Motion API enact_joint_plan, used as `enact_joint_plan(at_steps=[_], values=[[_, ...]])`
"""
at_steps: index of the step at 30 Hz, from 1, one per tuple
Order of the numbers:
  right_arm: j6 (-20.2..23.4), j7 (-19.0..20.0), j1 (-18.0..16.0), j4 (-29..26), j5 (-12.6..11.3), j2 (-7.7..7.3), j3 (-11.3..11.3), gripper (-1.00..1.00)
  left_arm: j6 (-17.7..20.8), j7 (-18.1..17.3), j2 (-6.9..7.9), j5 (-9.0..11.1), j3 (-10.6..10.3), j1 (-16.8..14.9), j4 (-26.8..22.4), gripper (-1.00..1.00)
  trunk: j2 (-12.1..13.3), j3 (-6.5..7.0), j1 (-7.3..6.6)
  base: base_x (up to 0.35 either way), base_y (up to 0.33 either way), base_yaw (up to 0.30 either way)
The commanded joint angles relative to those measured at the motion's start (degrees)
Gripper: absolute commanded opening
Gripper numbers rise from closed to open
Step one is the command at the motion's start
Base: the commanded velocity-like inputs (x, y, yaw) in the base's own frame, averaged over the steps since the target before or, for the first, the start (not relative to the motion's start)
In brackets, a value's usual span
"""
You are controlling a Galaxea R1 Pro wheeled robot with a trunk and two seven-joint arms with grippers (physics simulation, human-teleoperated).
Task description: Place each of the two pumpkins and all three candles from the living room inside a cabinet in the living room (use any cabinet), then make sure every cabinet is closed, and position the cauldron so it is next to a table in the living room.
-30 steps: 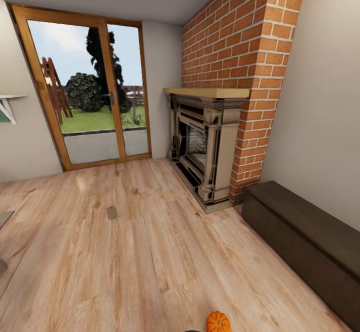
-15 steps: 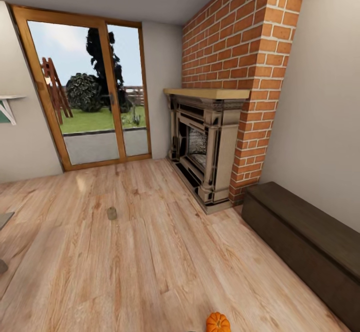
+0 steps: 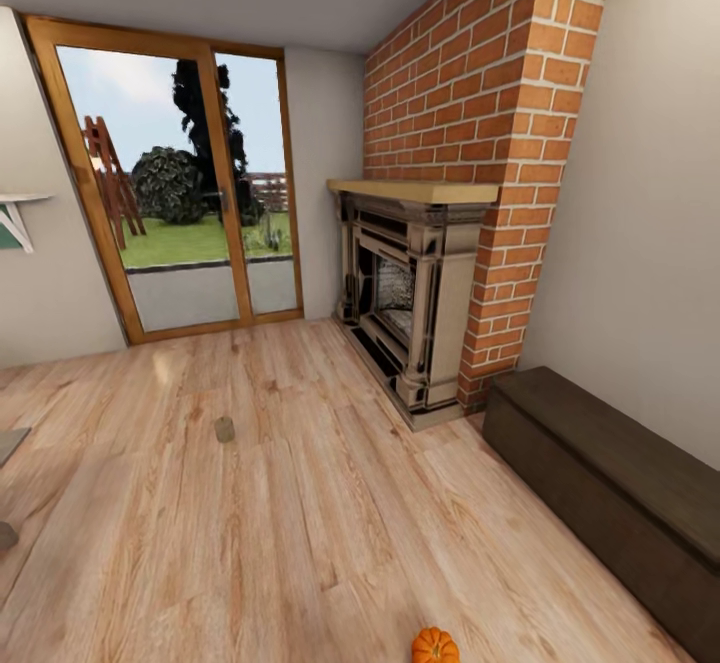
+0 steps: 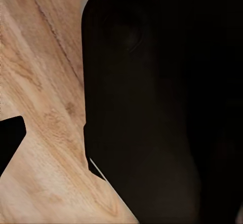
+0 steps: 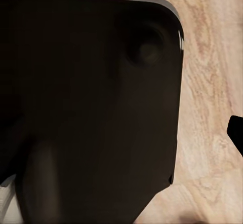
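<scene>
Pale wood floor [image 3: 300,503] fills the room you face, with a brick fireplace [image 3: 420,293] ahead and glass doors [image 3: 180,183] at the left. One orange pumpkin [image 3: 435,646] sits on the floor at the near edge, close to you. A small beige candle [image 3: 224,430] stands farther off, mid-floor. The dark cabinet [image 3: 610,483] runs along the right wall, fronts closed. Both wrist views look past dark robot body at floorboards; you cannot tell whether either gripper is spread or pressed together. To take the pumpkin well, tilt your view down so it sits central before reaching.
</scene>
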Motion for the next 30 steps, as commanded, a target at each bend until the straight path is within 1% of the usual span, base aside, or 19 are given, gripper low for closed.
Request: enact_joint_plan(at_steps=[1, 7, 8, 11, 13, 14, 17, 21, 27, 30], values=[[-0.2, 0.0, 0.0, 0.1, 0.0, 0.00, 0.0, 1.00, -0.1, 0.0, 0.00, 0.0, 0.0, 0.0, -0.1, 1.00, 0.4, 0.14, -0.23, 0.000, 0.000, 0.000], [-0.3, 0.0, 0.0, 0.0, 0.0, 0.00, 0.0, 1.00, -0.1, 0.0, 0.00, 0.1, 0.0, 0.0, -0.1, 1.00, 2.8, 1.22, -1.54, 0.000, 0.000, 0.000], [-0.2, 0.0, 0.0, 0.0, 0.0, 0.37, 0.0, 1.00, -0.1, 0.0, 0.00, 0.1, 0.0, 0.0, -0.1, 1.00, 3.2, 1.40, -1.76, 0.000, 0.000, 0.000], [-0.3, 0.0, 0.0, 0.0, -0.1, 0.70, 0.0, 1.00, -0.1, 0.0, 0.00, 0.0, 0.0, 0.0, -0.1, 1.00, 4.4, 1.94, -2.42, 0.000, 0.000, 0.000], [-0.3, -0.1, 0.0, 0.0, -0.6, 0.72, -0.1, 1.00, -0.1, 0.1, -0.02, 0.0, 0.0, 0.0, -0.1, 1.00, 5.2, 2.30, -2.86, 0.000, 0.000, 0.000], [-0.2, -0.2, 0.0, -0.1, -1.5, 0.70, -0.1, 1.00, -0.1, 0.1, -0.02, 0.0, 0.0, 0.0, -0.1, 1.00, 5.6, 2.48, -3.08, 0.000, 0.000, 0.000], [-0.2, -0.3, -0.1, -0.3, -2.8, 0.74, -0.1, 1.00, -0.1, 0.1, -0.07, 0.0, 0.0, 0.0, -0.1, 1.00, 6.8, 3.01, -3.74, 0.000, 0.000, 0.000], [-0.2, -0.3, -0.1, -0.6, -3.3, 0.67, -0.2, 1.00, 0.0, 0.2, -0.08, -0.1, -0.1, 0.0, -0.1, 1.00, 8.4, 3.73, -4.62, 0.000, 0.000, 0.000], [-0.3, -0.3, -0.1, -0.8, -3.4, 0.73, -0.1, 1.00, 0.0, 0.2, -0.04, -0.2, -0.2, -0.1, -0.5, 1.00, 10.8, 4.81, -5.94, 0.000, 0.000, 0.000], [-0.3, -0.3, -0.1, -0.9, -3.5, 0.78, 0.0, 1.00, 0.6, 0.3, -0.02, -0.4, -0.2, -0.2, -2.7, 1.00, 12.0, 5.35, -6.60, 0.000, 0.000, 0.000]])
